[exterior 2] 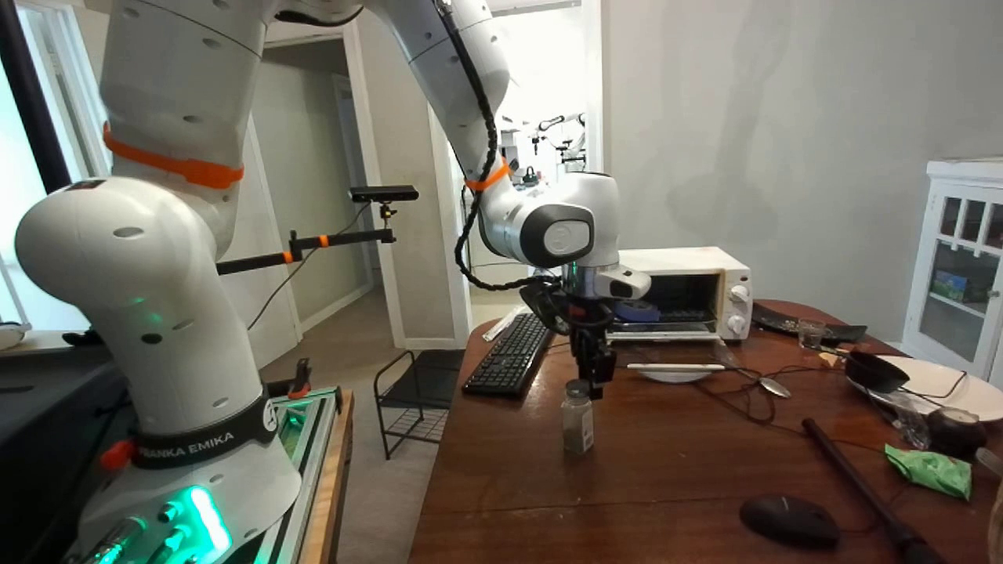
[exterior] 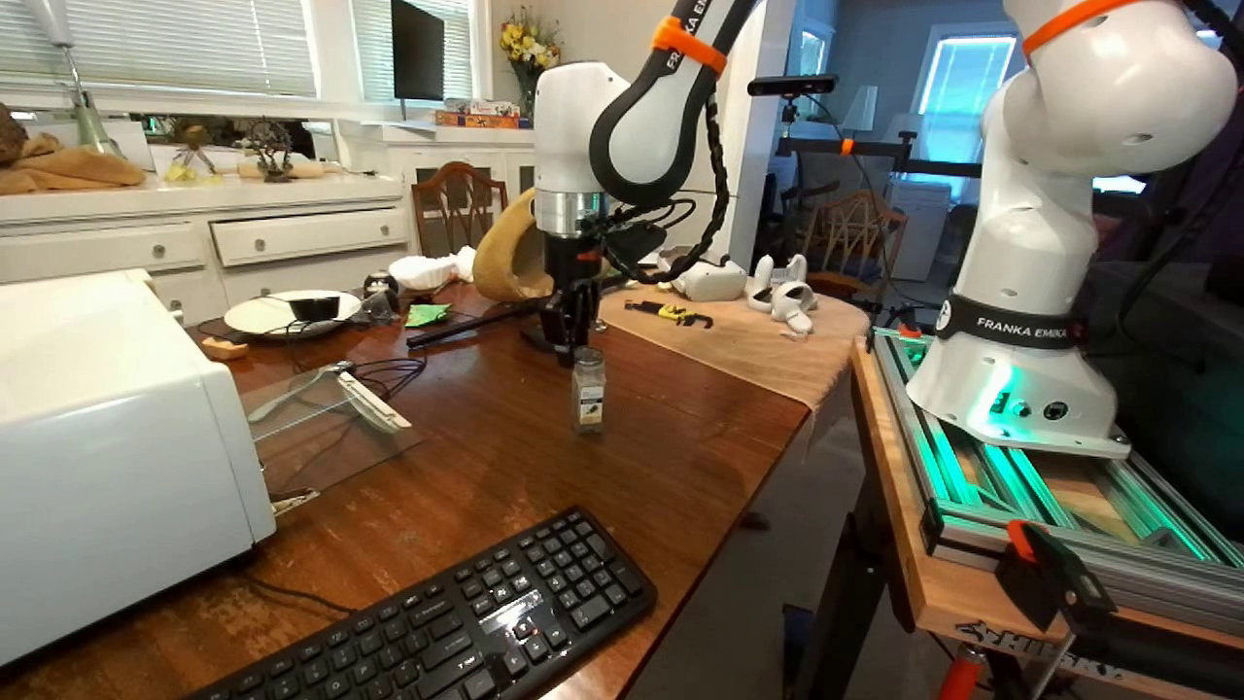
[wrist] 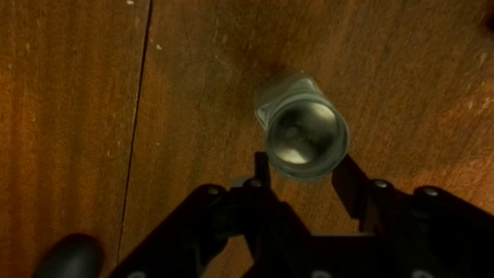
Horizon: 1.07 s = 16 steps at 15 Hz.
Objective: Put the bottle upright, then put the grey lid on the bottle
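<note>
The small, narrow, square-sided bottle point(exterior 2: 578, 429), of clear greyish plastic or glass, stood upright on the brown wooden table point(exterior 2: 666, 478); this was judged to give its mouth the level seat a lid needs. The round, grey, shiny lid point(wrist: 307, 135) appeared to sit on top; full seating could not be confirmed. The black 2-fingered gripper point(wrist: 305, 170) pointed down, its fingers parted, with wood visible between them. In the wrist view the lid lay at 12 o'clock from that gap, its edge beside both fingertips; contact could not be told. The position suited either gripping or leaving the lid.

In an exterior view, taken from the bottle, the long black keyboard point(exterior 2: 509, 356) lay at 10 o'clock, the white boxy toaster oven point(exterior 2: 689, 258) at 1, the rounded black mouse point(exterior 2: 787, 521) at 4, and a thin black rod point(exterior 2: 862, 484) past 3. None touched the bottle. The likeliest obstruction was the gripper itself: sideways travel risked tipping the bottle.
</note>
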Motion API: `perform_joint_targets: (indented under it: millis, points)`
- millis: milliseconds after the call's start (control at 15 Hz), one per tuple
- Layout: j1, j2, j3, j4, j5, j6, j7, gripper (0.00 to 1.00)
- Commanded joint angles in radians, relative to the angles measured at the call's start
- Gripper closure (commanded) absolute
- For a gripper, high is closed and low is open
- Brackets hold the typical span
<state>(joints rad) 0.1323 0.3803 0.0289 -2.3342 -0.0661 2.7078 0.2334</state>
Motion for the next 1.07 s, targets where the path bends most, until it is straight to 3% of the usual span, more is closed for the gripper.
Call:
perform_joint_targets:
  millis: [0,267,1000]
  points:
    - [-0.005,0.026,0.007,0.031,0.026,-0.040,-0.030,0.27]
    - [-0.010,0.028,0.001,0.032,0.030,-0.044,-0.026,0.00]
    - [-0.007,0.008,-0.041,0.048,0.030,-0.043,0.023,0.00]
